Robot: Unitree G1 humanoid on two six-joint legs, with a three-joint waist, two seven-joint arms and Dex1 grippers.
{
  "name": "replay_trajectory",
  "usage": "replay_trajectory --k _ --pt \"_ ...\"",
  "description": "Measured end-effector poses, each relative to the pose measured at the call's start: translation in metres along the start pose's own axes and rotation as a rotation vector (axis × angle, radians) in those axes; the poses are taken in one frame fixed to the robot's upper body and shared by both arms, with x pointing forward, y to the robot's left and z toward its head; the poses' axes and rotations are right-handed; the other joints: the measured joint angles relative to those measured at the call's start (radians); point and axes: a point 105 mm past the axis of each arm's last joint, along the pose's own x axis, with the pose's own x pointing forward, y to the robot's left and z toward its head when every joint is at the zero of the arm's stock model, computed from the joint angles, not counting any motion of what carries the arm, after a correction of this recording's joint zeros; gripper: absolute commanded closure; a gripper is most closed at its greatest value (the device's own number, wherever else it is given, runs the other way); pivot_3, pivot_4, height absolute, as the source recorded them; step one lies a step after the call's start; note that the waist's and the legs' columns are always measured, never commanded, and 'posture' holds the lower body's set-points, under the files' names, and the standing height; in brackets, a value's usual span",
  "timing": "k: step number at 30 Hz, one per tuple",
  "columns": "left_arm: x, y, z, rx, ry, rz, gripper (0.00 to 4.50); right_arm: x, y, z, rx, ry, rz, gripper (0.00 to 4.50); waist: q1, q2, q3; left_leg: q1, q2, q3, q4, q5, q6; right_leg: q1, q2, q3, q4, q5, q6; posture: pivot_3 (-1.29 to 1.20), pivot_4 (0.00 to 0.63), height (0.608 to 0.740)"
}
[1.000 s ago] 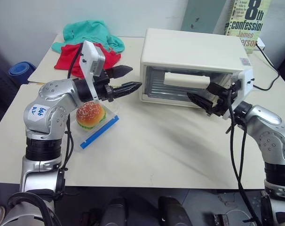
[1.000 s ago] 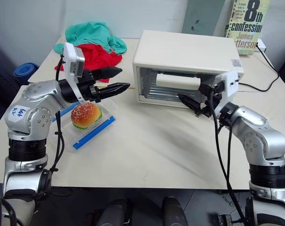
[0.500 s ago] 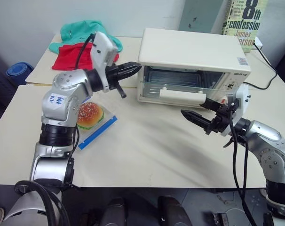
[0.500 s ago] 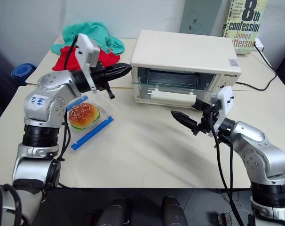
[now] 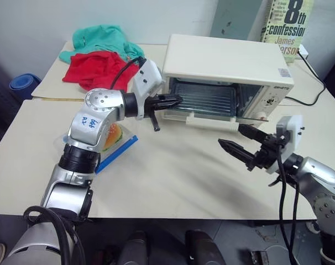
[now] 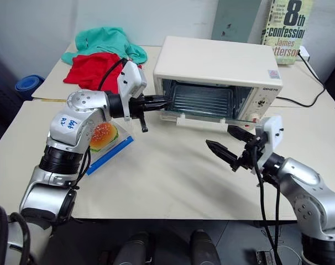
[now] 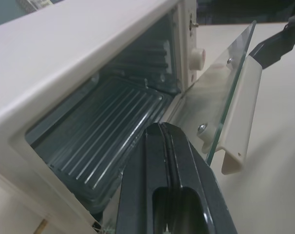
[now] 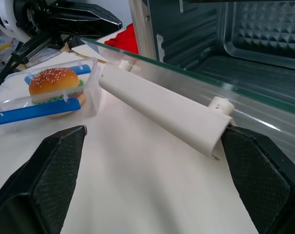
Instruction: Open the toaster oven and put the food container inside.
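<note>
1. since the toaster oven (image 5: 228, 77) near the table's (image 5: 173, 182) far edge has its glass door (image 6: 209, 117) only partly open, with the white bar handle (image 8: 162, 109) facing the near edge, the coming move looks like pushing the door the rest of the way down with the left gripper.
2. the food container sits on the table toward its left edge, well apart from the oven's mouth, its long axis running from the near-left toward the far-right, a blue clip (image 6: 109, 155) along its nearer side.
3. the left gripper (image 5: 170, 101) is closed on nothing, its fingers pressed together and pointing level at the oven's left front corner; the container lies behind and below it, under the left forearm.
4. the right gripper (image 5: 239, 141) stands wide open and empty, just in front of the door handle, one fingertip touching its right end; the container is far across the table from it.
5. judging by this, the left arm is much the nearer one, but it must draw back toward the left edge and open before it can grasp.
</note>
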Motion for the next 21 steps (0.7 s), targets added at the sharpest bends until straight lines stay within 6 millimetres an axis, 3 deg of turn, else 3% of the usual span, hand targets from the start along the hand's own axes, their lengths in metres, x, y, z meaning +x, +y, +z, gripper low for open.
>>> replay_trajectory --k 6,10,13,21 --pt "-0.004 -0.014 -0.036 -0.071 0.090 -0.020 4.49 -0.056 0.014 -0.007 0.030 0.124 -0.034 0.00 0.005 0.000 0.000 0.001 0.000 -0.001 0.000 0.000 0.003 0.002 0.001 -0.001 0.000 0.000 0.000 0.00 0.150 0.740" --pt "0.006 -0.026 -0.057 -0.101 0.137 -0.023 4.49 -0.076 0.022 0.008 0.023 0.125 -0.023 0.00 0.002 0.000 0.000 0.005 0.000 -0.003 0.000 0.001 0.005 0.005 0.001 0.002 -0.001 0.003 0.001 0.00 0.150 0.740" --pt "0.019 -0.037 -0.072 -0.134 0.175 -0.035 4.49 -0.076 0.027 0.019 0.012 0.099 -0.004 0.00 -0.003 0.000 0.000 0.006 0.000 -0.003 -0.001 0.003 0.005 0.005 0.001 0.003 -0.002 0.007 0.000 0.00 0.150 0.740" --pt "0.030 -0.049 -0.084 -0.098 0.240 -0.067 4.49 -0.058 0.041 0.039 -0.044 0.055 0.062 0.00 -0.003 0.000 0.000 0.006 0.001 -0.002 -0.001 0.007 0.006 0.005 0.001 0.005 -0.003 0.011 -0.001 0.00 0.150 0.740"
